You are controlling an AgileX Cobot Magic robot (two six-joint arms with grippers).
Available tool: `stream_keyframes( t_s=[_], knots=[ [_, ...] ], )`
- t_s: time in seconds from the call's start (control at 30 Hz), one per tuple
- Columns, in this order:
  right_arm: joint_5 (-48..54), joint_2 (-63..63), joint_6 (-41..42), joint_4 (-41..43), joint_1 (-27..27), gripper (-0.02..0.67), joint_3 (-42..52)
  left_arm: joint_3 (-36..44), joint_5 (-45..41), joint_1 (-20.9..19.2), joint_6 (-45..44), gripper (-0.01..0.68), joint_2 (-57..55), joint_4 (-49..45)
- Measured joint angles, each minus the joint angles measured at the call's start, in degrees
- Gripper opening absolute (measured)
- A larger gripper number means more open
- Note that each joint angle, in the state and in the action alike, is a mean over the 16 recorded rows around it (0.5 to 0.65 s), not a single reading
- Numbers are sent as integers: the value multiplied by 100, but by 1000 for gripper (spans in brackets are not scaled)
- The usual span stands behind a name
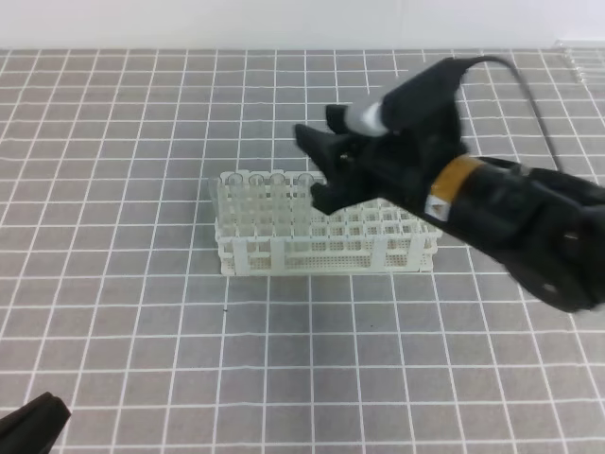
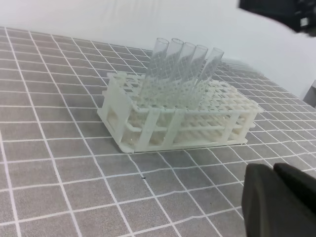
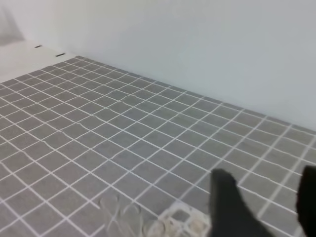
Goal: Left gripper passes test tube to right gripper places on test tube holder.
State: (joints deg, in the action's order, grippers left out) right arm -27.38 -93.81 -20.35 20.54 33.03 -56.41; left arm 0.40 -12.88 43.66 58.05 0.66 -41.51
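Note:
The white test tube holder [image 1: 326, 241] stands mid-table. Several clear test tubes [image 2: 183, 69] lean in a row along its back left holes; I cannot tell which one is the task's test tube. My right gripper [image 1: 310, 168] hovers just above the right end of that row, its jaws apart with nothing between them. The right wrist view shows its two dark fingers [image 3: 228, 207] spread over the tube mouths [image 3: 123, 217] and the holder's corner [image 3: 183, 218]. My left gripper [image 1: 33, 423] sits far off at the front left, shut and holding nothing, its fingers [image 2: 276, 202] pressed together.
A grey mat with a white grid [image 1: 142, 312] covers the table. A white wall [image 3: 197, 44] rises behind the mat's far edge. The right arm [image 1: 510, 218] stretches over the holder's right half from the right side.

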Motion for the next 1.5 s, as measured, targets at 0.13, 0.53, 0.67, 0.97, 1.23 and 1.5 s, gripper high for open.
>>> stream_keyframes(
  t_s=[0.13, 0.53, 0.67, 0.97, 1.23, 1.5],
  knots=[
    [331, 818, 0, 3, 0, 176, 419, 0, 0, 1, 0, 0, 5, 0],
    [1603, 3723, -621, -6, 0, -8, 1787, -4, -2, 0, 1, 0, -2, 1],
    [2108, 4580, -932, -18, 0, -12, 2208, 0, 0, 0, 0, 0, -3, 0],
    [2997, 5678, -1226, 327, -11, -13, 3036, 4, 4, 1, -2, -1, -7, -1],
    [3147, 6493, -1206, 812, -519, -13, 3851, 4, -6, 3, -2, -1, -7, -1],
    [2878, 8128, -1236, 929, -1546, -13, 4930, 13, -11, 6, -4, -1, 9, -4]
  ],
)
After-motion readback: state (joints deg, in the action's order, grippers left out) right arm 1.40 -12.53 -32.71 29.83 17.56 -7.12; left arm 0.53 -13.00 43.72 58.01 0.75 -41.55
